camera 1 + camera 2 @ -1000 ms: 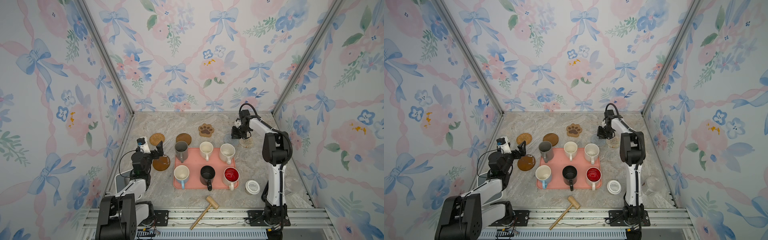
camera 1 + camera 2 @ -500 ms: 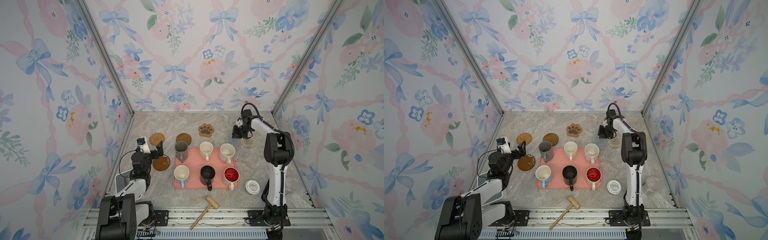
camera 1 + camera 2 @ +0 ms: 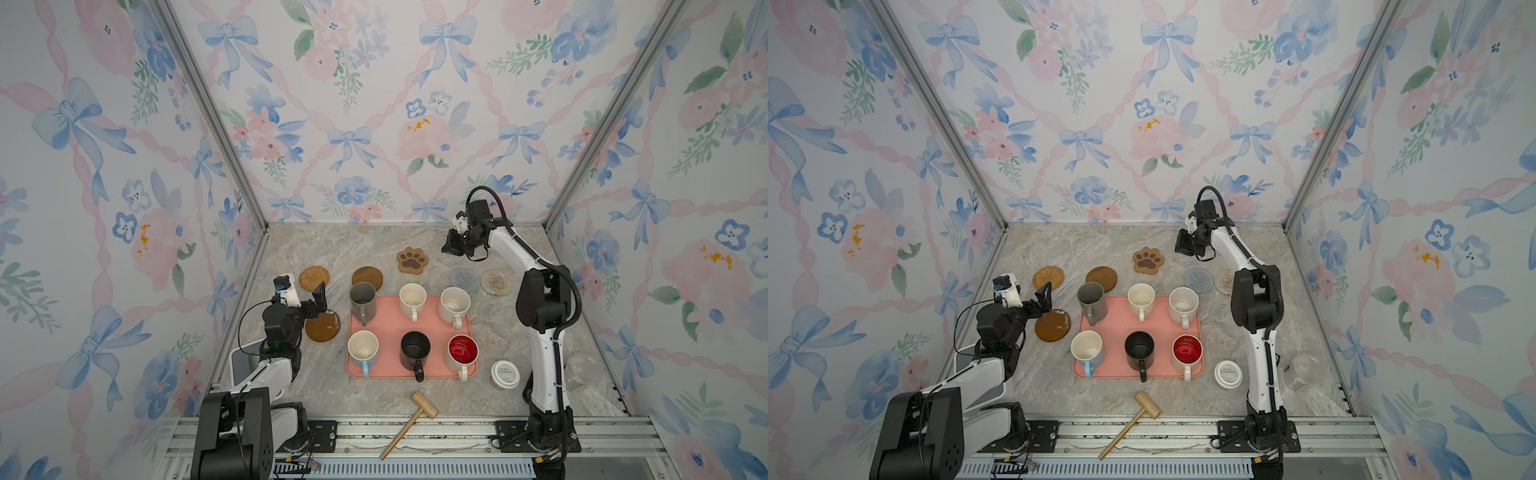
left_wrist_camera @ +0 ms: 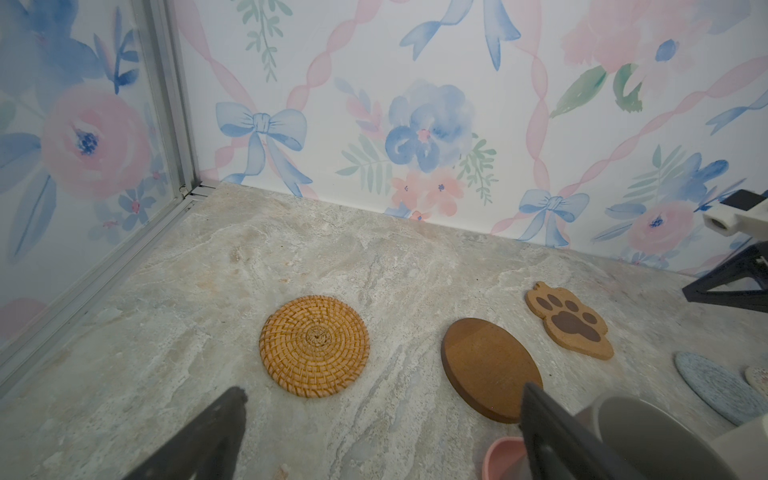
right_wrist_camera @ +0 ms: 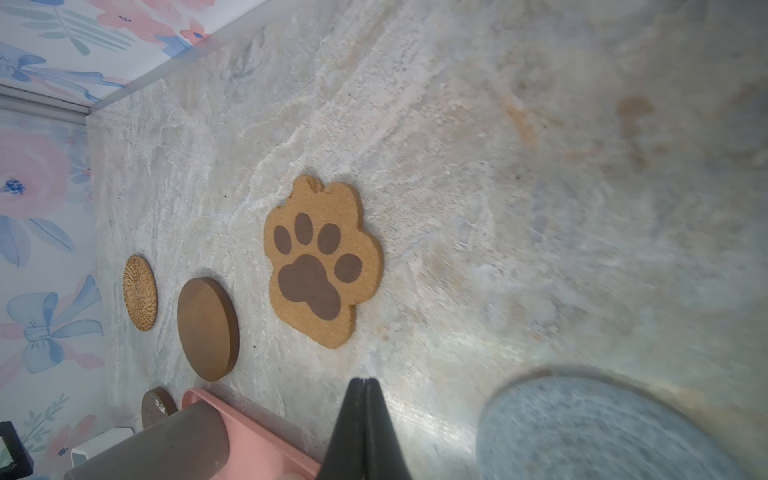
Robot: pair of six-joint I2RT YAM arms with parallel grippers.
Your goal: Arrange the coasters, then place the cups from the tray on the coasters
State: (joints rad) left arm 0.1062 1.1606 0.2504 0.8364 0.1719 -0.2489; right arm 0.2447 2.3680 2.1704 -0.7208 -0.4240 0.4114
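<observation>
top view: five coasters [image 3: 412, 260] lined at tray's [image 3: 390, 326] 12 o'clock, sixth coaster [image 3: 323, 327] at 9
cups [image 3: 363, 297]: your six sit on tray
left tool [image 4: 384, 395]: open, empty
right tool [image 5: 363, 380]: closed, empty

Top pair high, same scene; wrist cams low.

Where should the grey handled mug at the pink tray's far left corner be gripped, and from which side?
Likely the rim wall on its left side, from above, one jaw inside. The grey handled mug stands upright, mouth open, at the pink tray's corner, handle toward the near edge; no mug neighbours its left, and the open left pincer is closest.
</observation>
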